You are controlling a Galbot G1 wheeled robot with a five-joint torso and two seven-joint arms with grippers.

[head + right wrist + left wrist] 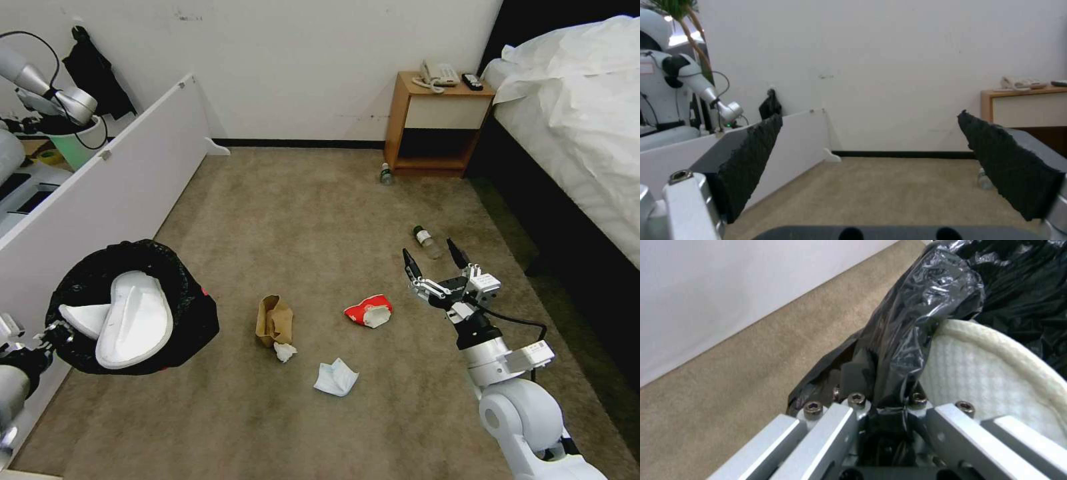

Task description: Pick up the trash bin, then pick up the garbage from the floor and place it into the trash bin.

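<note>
The left gripper (889, 406) is clamped on the bag-covered rim of the small round red bin lined with crinkly black plastic (177, 303), holding it aloft, mouth exposed, two white slippers (133, 327) inside. The right gripper (437, 263), fingers apart, hovers over the beige-brown carpet (307, 213) beside a clear green-capped bottle (425, 240).

The head view looks down from above over the floor (320, 220) toward the far wall (300, 67) and nightstand (437, 123). The left wrist view sits close against the trash bin (925, 306), with carpet beside it. The right wrist view looks level and low between its end effector's fingers (751, 160), sharing that wall, nightstand and carpet.
</note>
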